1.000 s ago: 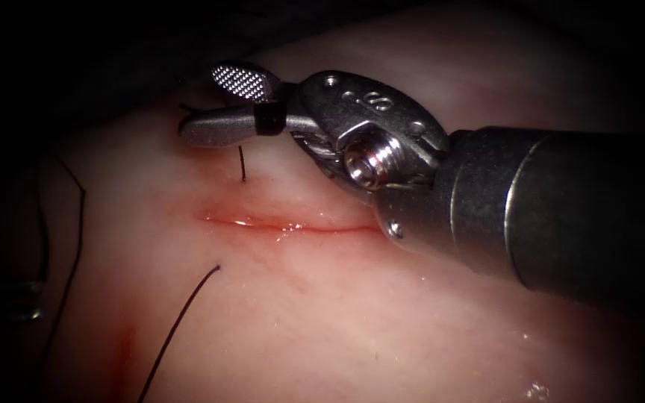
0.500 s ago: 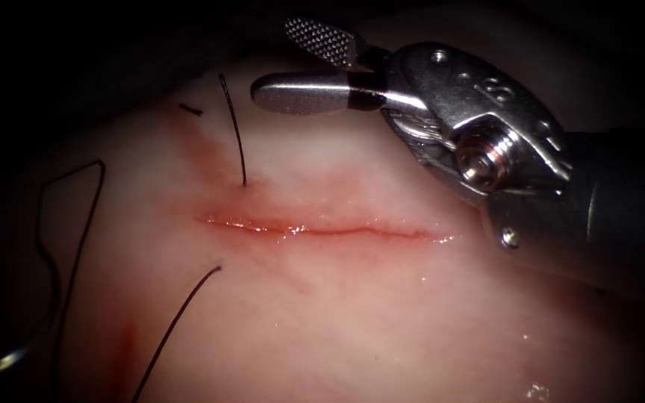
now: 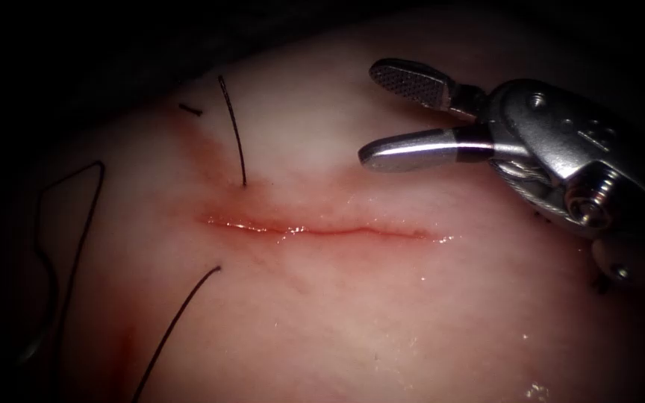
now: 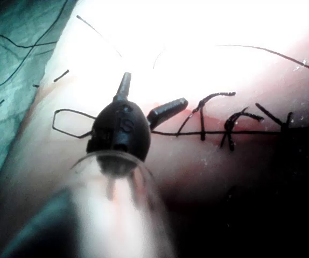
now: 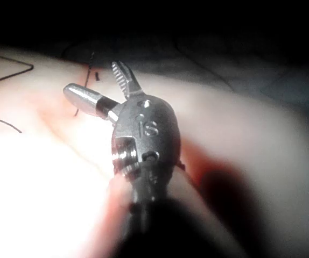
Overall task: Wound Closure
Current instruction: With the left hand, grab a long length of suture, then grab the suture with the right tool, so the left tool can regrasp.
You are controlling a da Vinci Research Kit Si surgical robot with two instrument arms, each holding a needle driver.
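The cut (image 3: 315, 229) runs across the tissue (image 3: 352, 321), wet with red fluid. My right tool (image 3: 369, 112) hovers above the cut's right half on the far side, jaws open, holding nothing; it is also seen open in the right wrist view (image 5: 90, 77). A dark thread end (image 3: 233, 130) rises out of the tissue just beyond the cut's left end. A second thread (image 3: 177, 328) leaves the near side and trails down-left. My left tool (image 4: 155, 87) has its jaws open and empty over the tissue beside tied stitches (image 4: 230, 126).
A slack thread loop (image 3: 76, 224) lies on the tissue at the far left. A short cut piece of thread (image 3: 190, 110) rests near the standing thread end. More thread lies on the teal cloth (image 4: 14, 64) beside the tissue.
My right tool has moved from over the standing thread end to the right, jaws open throughout. The thread end now stands uncovered, and the loop at the left changed shape.
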